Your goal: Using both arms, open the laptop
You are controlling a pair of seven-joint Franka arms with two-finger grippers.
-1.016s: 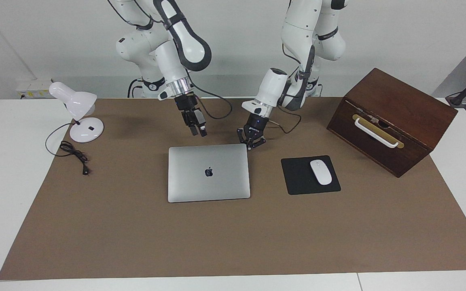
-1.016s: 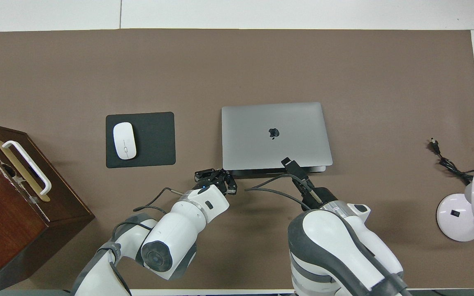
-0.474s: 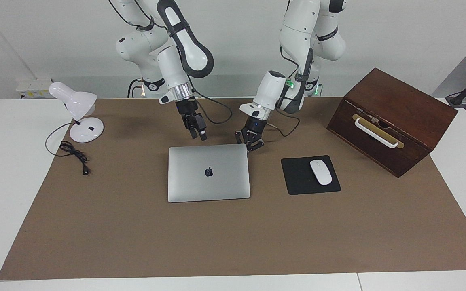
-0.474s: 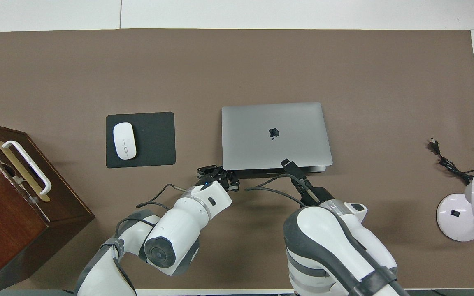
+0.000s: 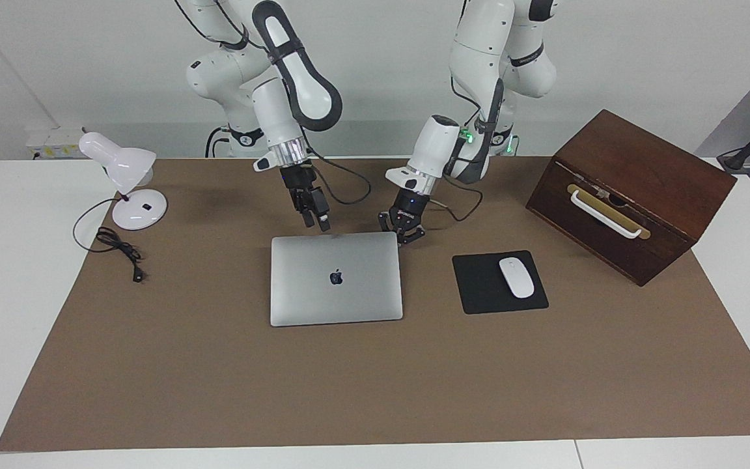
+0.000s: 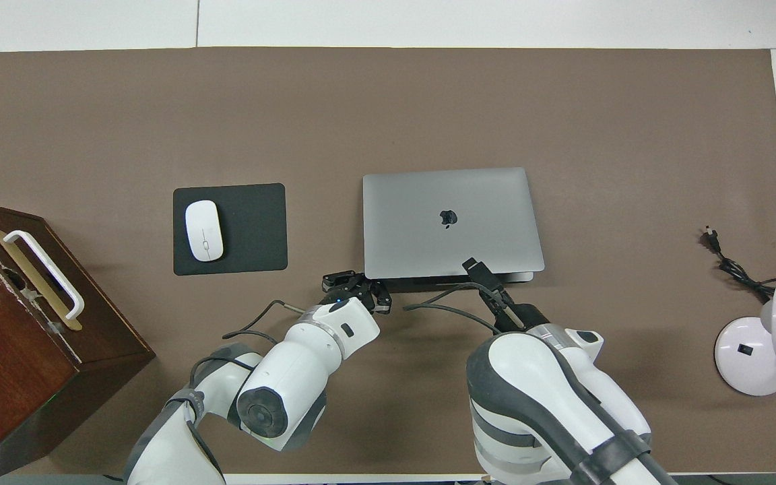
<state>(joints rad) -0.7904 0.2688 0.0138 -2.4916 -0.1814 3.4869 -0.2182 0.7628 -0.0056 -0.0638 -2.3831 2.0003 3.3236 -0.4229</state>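
The laptop (image 5: 336, 278) lies closed on the brown mat, lid up with the dark apple logo; it also shows in the overhead view (image 6: 450, 222). My right gripper (image 5: 321, 223) hangs just above the laptop's edge nearest the robots, around the middle of that edge, and shows in the overhead view (image 6: 473, 265) over that edge. My left gripper (image 5: 405, 236) is low at the laptop's corner nearest the robots, toward the left arm's end, with its fingers spread; in the overhead view (image 6: 356, 287) it sits just beside that corner.
A black mouse pad (image 5: 479, 293) with a white mouse (image 5: 516, 277) lies beside the laptop toward the left arm's end. A brown wooden box (image 5: 629, 192) with a white handle stands past it. A white desk lamp (image 5: 124, 189) and its black cord (image 5: 118, 251) are at the right arm's end.
My right gripper has come down closer to the laptop's near edge. My left gripper has shifted slightly closer to the laptop's corner. The laptop has not moved.
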